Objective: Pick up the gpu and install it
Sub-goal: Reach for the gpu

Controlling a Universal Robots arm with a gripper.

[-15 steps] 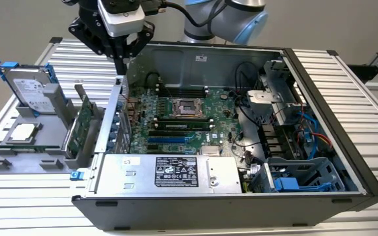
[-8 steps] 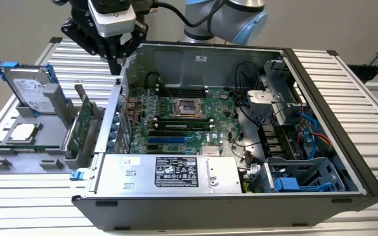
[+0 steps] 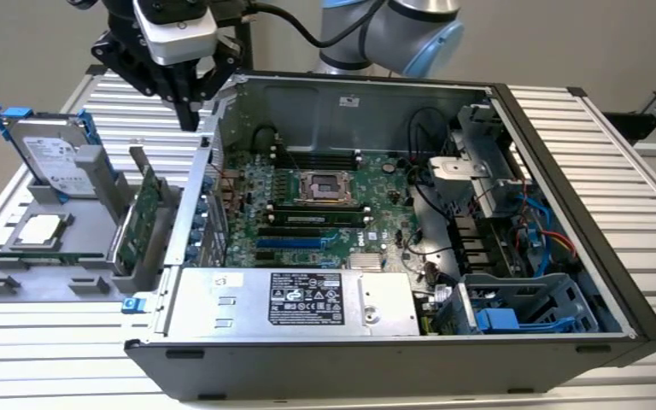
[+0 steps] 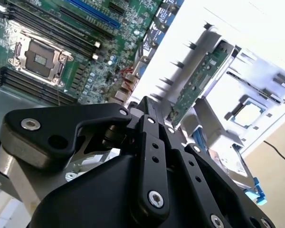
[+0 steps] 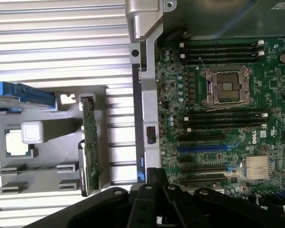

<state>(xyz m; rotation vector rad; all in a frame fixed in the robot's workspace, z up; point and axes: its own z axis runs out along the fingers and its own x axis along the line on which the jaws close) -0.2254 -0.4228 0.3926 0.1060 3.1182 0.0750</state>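
Note:
The gpu is a thin green card standing on edge in a slot of the grey holder, just outside the open computer case's wall on the exterior view's left. Both wrist views show it too, the gpu and gpu still in that slot. My gripper hangs in the air above the table, behind the card and beside the case's rear corner. Its fingers meet in a point with nothing between them. The fingertips sit over the case wall.
The case holds the large green motherboard with blue expansion slots and a boxed power supply. On the holder also stand a silver hard drive in a blue frame and a processor chip. Ribbed metal table surrounds everything.

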